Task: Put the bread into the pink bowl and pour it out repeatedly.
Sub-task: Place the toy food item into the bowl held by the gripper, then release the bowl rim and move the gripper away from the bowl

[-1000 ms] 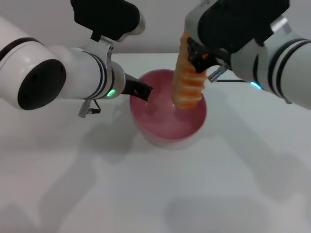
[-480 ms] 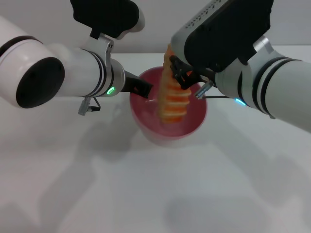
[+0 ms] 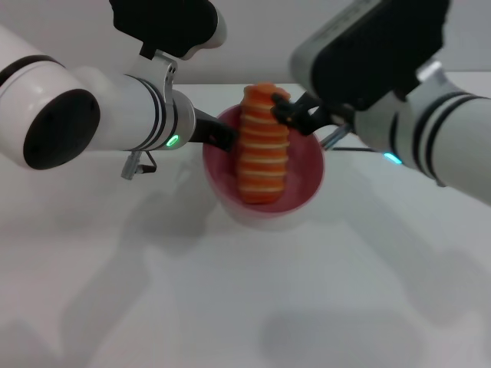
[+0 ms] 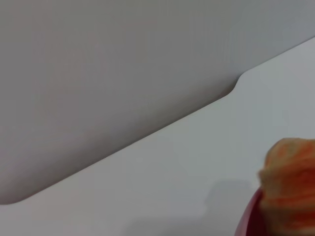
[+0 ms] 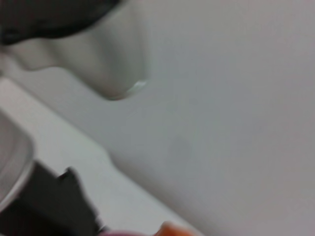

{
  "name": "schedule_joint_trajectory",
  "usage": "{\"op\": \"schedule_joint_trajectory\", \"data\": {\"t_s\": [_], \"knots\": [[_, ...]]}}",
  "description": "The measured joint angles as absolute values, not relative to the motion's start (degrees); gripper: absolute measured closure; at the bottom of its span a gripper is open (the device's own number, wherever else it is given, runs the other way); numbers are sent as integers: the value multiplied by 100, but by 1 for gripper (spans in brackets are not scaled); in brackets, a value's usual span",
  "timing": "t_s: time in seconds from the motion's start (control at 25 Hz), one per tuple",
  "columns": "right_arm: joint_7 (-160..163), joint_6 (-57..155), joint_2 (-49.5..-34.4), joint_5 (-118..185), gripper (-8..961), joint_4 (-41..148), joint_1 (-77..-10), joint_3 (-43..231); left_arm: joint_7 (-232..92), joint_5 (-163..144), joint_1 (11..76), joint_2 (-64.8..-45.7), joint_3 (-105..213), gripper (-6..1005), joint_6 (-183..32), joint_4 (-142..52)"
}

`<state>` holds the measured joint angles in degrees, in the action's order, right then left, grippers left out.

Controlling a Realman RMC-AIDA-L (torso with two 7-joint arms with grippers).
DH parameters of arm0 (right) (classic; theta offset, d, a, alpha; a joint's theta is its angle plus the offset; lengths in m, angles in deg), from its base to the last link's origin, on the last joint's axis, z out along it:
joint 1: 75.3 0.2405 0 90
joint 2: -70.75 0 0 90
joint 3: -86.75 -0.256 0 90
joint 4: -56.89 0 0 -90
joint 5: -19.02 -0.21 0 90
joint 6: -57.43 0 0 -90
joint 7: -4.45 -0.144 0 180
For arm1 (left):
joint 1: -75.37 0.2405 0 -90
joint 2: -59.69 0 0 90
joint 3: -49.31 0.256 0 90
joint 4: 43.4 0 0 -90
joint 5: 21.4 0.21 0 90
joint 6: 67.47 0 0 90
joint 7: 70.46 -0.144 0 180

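Bread point(image 3: 263, 146) standing steeply in pink bowl point(image 3: 307, 188), lower end down inside, upper end leaning over the far rim beside right gripper point(image 3: 295, 115). Fingers dark against the loaf's top; they are opening, releasing it. Probably lowered end-first because loaf is about as long as bowl is wide. Left gripper point(image 3: 219, 136) at the bowl's opposite rim, apparently clamped on the wall, likely steadying it and ready for the pour. Bowl on white counter point(image 3: 245, 291), between both grippers.
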<state>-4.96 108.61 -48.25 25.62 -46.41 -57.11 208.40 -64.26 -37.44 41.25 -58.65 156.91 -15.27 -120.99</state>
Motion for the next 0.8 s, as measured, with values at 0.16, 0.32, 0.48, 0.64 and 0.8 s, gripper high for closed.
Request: {"op": "schedule_joint_trajectory", "data": {"t_s": [0.16, 0.32, 0.48, 0.64, 0.8], "knots": [[-866, 9954, -4832, 3358, 305, -4684, -6220, 20723, -6443, -3742, 4147, -5862, 15680, 958, -1572, -12074], [-1343, 8768, -4843, 3973, 214, -4672, -6721, 20198, -6445, -3741, 4204, -5853, 15679, 958, -1626, -12062], [-1662, 7225, -4856, 4151, 214, -4339, -7285, 19462, -6450, -3736, 4274, -5851, 15679, 958, -1757, -12055], [-1650, 4623, -4864, 4198, 213, -3170, -7768, 18675, -6462, -3731, 4343, -5852, 15679, 958, -2018, -11969], [-1570, 1824, -4862, 3946, 213, -1393, -7837, 17952, -6464, -3715, 4345, -5852, 15671, 958, -2119, -11899]]}}
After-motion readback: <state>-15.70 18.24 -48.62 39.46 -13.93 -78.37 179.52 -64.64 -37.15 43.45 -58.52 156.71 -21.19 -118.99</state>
